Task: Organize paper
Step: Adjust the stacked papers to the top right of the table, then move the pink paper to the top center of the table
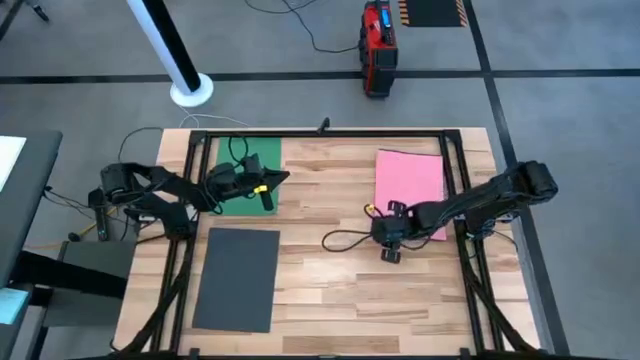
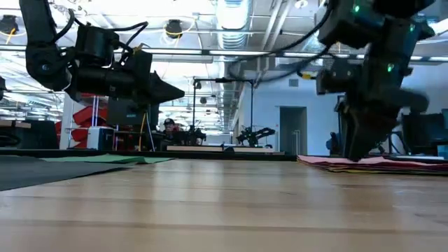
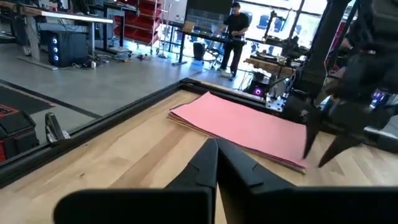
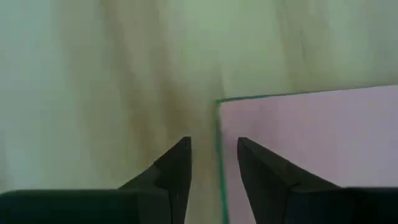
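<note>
Dark grey sheet (image 1: 238, 279) lies flat at the near left of the wooden counter (image 1: 330, 300), clear of both arms. In the low view it is only a thin dark wedge at the left edge.

Right end effector (image 1: 392, 242) points down at the near left corner of the pink stack (image 1: 410, 183) on the counter's right half. Right wrist view: fingers a narrow gap apart, nothing between them, straddling the stack's left edge, one over pink, one over bare wood. A thin green line runs along that edge; cannot tell whether it is another sheet beneath. Whether the tips touch the paper cannot be told. In the low view the stack shows several layered edges, colours below the pink hard to separate. A black cable (image 1: 345, 240) loops above the wood just left of this end effector.

Left end effector (image 1: 268, 180) hovers above the green sheet (image 1: 255, 160) at the far left; fingers pressed together, empty. The arm covers much of the green sheet.

Beyond the counter: red case (image 1: 378, 45) on the floor, white pole base (image 1: 190, 90). A person (image 3: 235, 28) stands far off in the left wrist view, indistinct.
</note>
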You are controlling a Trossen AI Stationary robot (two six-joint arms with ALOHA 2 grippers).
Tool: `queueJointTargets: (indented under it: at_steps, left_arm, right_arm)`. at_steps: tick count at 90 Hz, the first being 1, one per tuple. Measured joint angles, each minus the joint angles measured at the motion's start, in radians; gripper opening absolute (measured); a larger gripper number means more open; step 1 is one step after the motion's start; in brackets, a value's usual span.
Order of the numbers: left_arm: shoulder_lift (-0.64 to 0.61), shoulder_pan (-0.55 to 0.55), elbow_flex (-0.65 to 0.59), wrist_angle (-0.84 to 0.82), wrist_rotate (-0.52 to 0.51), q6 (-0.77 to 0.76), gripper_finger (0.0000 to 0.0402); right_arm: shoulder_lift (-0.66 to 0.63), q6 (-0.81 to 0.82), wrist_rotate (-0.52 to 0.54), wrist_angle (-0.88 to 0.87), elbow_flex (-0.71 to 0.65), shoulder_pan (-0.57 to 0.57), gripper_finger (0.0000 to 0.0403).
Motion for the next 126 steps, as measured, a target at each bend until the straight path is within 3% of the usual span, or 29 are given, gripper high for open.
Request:
queueJointTargets:
  at_steps: [22, 53, 92, 126]
  left_arm:
    - [0.000, 0.000, 0.000, -0.017, 0.000, 0.000, 0.0000]
    - [0.000, 0.000, 0.000, -0.041, 0.000, 0.000, 0.0000]
    - [0.000, 0.000, 0.000, -0.042, -0.001, 0.000, 0.0000]
    - [0.000, 0.000, 0.000, -0.045, -0.001, 0.000, 0.0000]
  right_arm:
    - [0.062, -0.009, 0.066, -0.018, 0.058, 0.000, 0.0114]
    - [0.049, -0.056, 0.067, -0.058, 0.117, 0.020, 0.0005]
    - [0.059, -0.055, 0.074, -0.059, 0.123, 0.004, 0.0067]
    - [0.059, -0.079, 0.075, -0.030, 0.123, -0.010, 0.0090]
